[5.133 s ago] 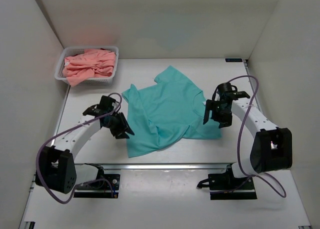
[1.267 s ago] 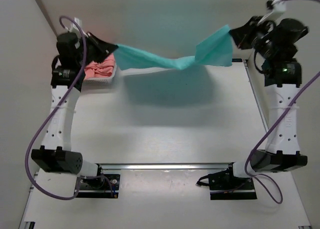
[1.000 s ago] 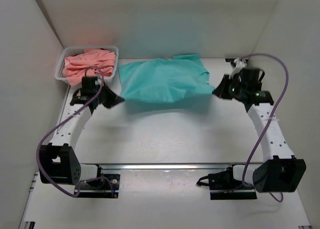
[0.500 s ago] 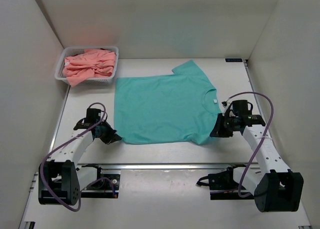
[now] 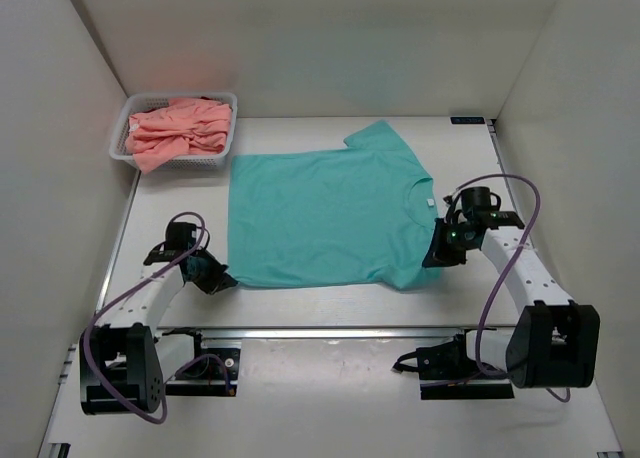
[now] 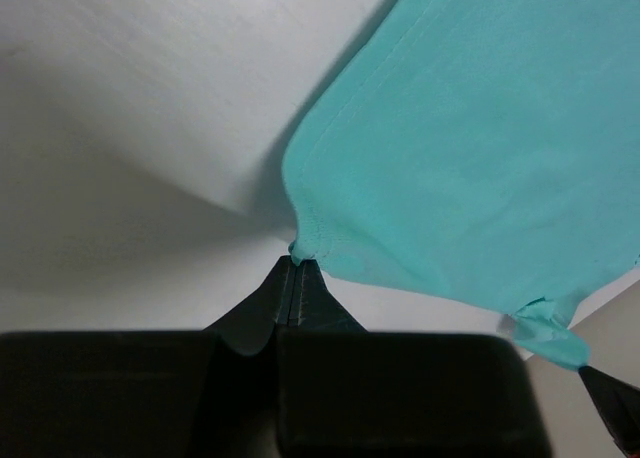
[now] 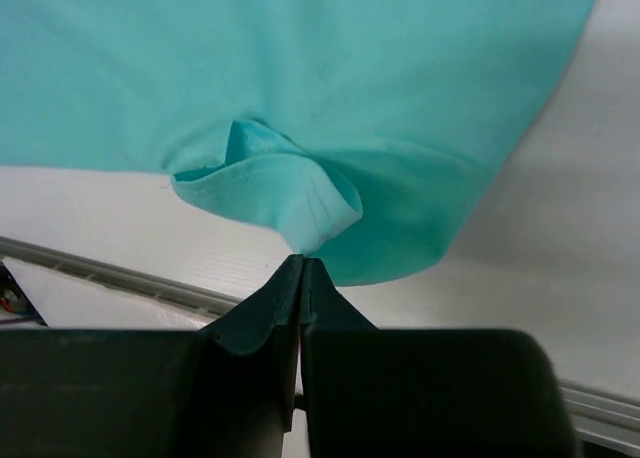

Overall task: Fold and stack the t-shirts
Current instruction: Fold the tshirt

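A teal-green t-shirt (image 5: 325, 213) lies spread flat on the white table (image 5: 170, 218), its neck and white label (image 5: 425, 200) pointing right. At the shirt's near left hem corner my left gripper (image 5: 222, 277) is shut on the cloth. In the left wrist view the closed tips (image 6: 298, 263) pinch that hem corner (image 6: 312, 240). Low over the table, my right gripper (image 5: 432, 255) is shut on the near sleeve. The right wrist view has its tips (image 7: 303, 258) clamping a bunched fold of teal cloth (image 7: 270, 193). Salmon-pink t-shirts (image 5: 178, 130) lie crumpled in the basket.
The white mesh basket (image 5: 228, 128) stands at the back left corner. White walls enclose the table on the left, back and right. A metal rail (image 5: 330, 330) runs along the near edge in front of the arm bases.
A second ago the teal shirt hung between both raised grippers at the back. Both arms have since pulled it toward the near edge and it now lies flat. Both grips stay shut.
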Action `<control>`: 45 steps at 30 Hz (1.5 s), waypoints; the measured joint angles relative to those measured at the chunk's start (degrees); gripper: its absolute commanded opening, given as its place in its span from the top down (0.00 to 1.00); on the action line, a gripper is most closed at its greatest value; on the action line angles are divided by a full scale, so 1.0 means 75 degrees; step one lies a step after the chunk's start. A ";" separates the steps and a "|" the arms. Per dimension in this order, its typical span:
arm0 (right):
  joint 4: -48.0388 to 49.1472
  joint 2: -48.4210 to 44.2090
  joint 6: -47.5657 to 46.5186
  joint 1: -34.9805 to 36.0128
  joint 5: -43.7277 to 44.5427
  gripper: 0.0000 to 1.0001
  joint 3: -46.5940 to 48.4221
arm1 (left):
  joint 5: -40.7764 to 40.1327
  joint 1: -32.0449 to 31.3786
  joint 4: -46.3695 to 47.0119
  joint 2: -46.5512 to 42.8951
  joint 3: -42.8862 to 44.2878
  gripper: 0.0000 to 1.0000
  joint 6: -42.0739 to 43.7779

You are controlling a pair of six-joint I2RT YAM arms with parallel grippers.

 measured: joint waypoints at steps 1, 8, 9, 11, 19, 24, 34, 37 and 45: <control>0.0035 0.0160 0.0003 -0.0006 0.0035 1.00 0.0210 | 0.0000 0.0000 0.0015 0.0114 0.0070 1.00 -0.0012; 0.0583 0.1408 0.0000 -0.0006 0.0146 1.00 0.1513 | 0.0006 0.0003 0.0396 0.1122 0.0848 1.00 -0.0152; 0.0670 0.1609 0.0000 -0.0006 0.0157 1.00 0.1652 | 0.0000 0.0003 0.0431 0.1294 0.0991 1.00 -0.0181; 0.0799 0.2069 0.0000 -0.0006 0.0160 0.99 0.1950 | -0.0015 0.0003 0.0510 0.1693 0.1326 1.00 -0.0210; 0.1020 0.3672 -0.0032 -0.0213 0.0163 1.00 0.3258 | -0.0099 0.0044 0.0871 0.3124 0.2419 1.00 -0.0297; 0.0976 0.4307 -0.0035 -0.0399 0.0160 1.00 0.4060 | -0.0119 0.0058 0.0927 0.3675 0.2833 1.00 -0.0294; 0.0801 0.5715 -0.0029 -0.0650 -0.0087 1.00 0.6102 | -0.0160 0.0152 0.0915 0.4695 0.4074 1.00 -0.0169; 0.0746 0.6073 -0.0026 -0.0685 -0.0111 1.00 0.6464 | -0.0154 0.0172 0.0991 0.4873 0.4281 1.00 -0.0140; 0.0539 0.6907 0.0003 -0.0659 -0.0079 0.85 0.7152 | -0.0070 0.0221 0.1032 0.5686 0.4520 0.57 -0.0041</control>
